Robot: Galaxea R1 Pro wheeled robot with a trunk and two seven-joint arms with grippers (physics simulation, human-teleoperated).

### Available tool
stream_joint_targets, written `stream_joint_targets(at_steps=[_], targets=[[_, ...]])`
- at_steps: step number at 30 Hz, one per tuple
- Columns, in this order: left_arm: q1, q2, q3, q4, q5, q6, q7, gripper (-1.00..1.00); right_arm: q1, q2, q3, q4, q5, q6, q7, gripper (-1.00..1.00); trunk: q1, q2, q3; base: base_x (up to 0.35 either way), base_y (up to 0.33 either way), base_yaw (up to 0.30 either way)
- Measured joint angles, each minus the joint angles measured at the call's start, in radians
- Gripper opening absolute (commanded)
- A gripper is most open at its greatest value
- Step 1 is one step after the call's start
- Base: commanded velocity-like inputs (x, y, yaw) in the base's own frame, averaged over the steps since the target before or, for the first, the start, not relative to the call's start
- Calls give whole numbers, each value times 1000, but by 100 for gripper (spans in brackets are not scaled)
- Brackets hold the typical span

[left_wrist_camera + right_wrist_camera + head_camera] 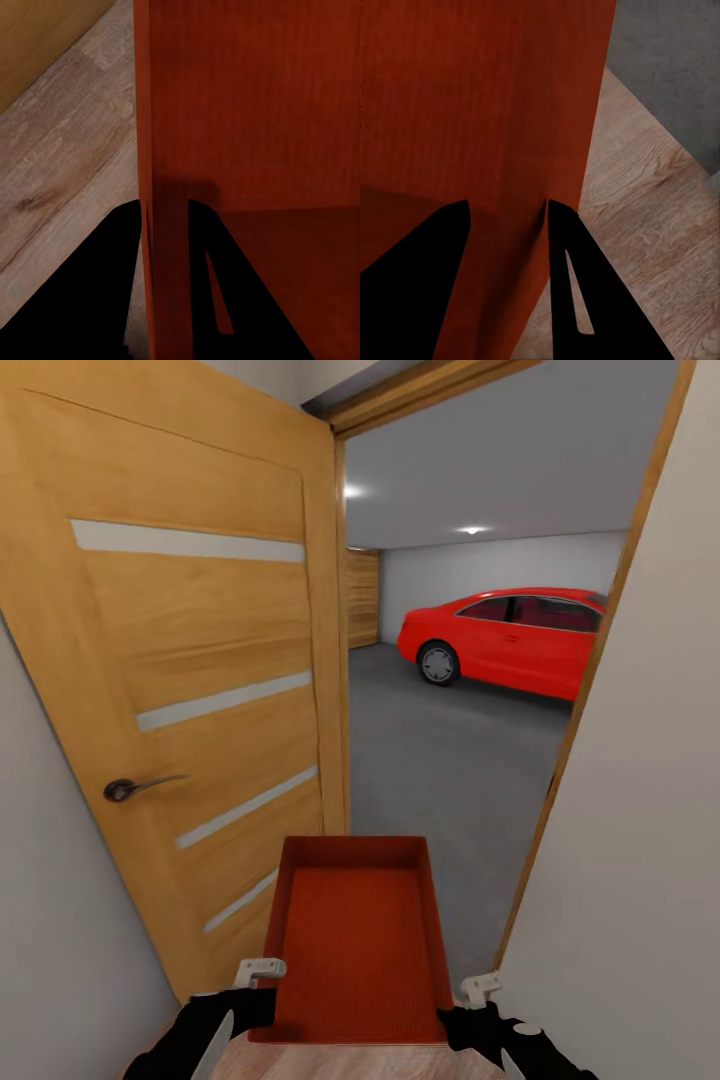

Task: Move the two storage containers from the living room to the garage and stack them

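Grippers first: the left gripper and right gripper each pinch a side wall of one orange-red storage container, held level, long axis pointing ahead through the doorway. One open wooden door stands left. Beyond, grey concrete floor and one red car, partly cut off.

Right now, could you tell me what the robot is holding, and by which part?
Both grippers hold one orange-red storage container: the left gripper is clamped over its left side wall, the right gripper over its right side wall, one finger inside and one outside.
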State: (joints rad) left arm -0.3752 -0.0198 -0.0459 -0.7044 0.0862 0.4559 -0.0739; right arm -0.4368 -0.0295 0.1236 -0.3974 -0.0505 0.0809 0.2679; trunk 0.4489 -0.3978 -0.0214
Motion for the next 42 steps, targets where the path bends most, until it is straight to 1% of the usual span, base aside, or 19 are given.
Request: stream_joint_targets(at_steps=[1, 2, 3, 6, 8, 26, 30, 33, 42], targets=[[0, 4, -2, 0, 5, 1, 0, -100, 0, 4, -6, 1, 8, 0, 0, -100, 0, 0, 0, 113, 85, -245], [0, 3, -2, 0, 4, 0, 0, -100, 0, 3, -6, 1, 7, 0, 0, -100, 0, 0, 0, 90, 68, -251], [0, -3, 1, 0, -4, -1, 1, -100, 0, -3, 2, -1, -3, 0, 1, -100, 0, 0, 0, 58, 44, -259], [0, 1, -1, 0, 1, 0, 0, -100, 0, 1, -2, 0, 2, 0, 0, -100, 0, 0, 0, 21, 16, -269], [0, -2, 1, 0, -3, -1, 0, -100, 0, -2, 2, -1, -3, 0, 0, -100, 0, 0, 0, 6, 5, -273], [0, -1, 0, 0, -1, -1, 0, -100, 0, -1, 1, 0, -2, 0, 0, -100, 0, 0, 0, 2, 1, -271], [0, -4, 2, 0, -6, -1, 0, -100, 0, -4, 4, 0, -5, -1, 1, -100, 0, 0, 0, 125, 90, -93], [0, 0, 0, 0, 0, 0, 0, -100, 0, 0, 0, 0, 0, 0, 0, -100, 0, 0, 0, 209, 167, -18], [0, 0, 0, 0, 0, 0, 0, -100, 0, 0, 1, 0, -1, 0, 0, -100, 0, 0, 0, 227, 188, -3]])
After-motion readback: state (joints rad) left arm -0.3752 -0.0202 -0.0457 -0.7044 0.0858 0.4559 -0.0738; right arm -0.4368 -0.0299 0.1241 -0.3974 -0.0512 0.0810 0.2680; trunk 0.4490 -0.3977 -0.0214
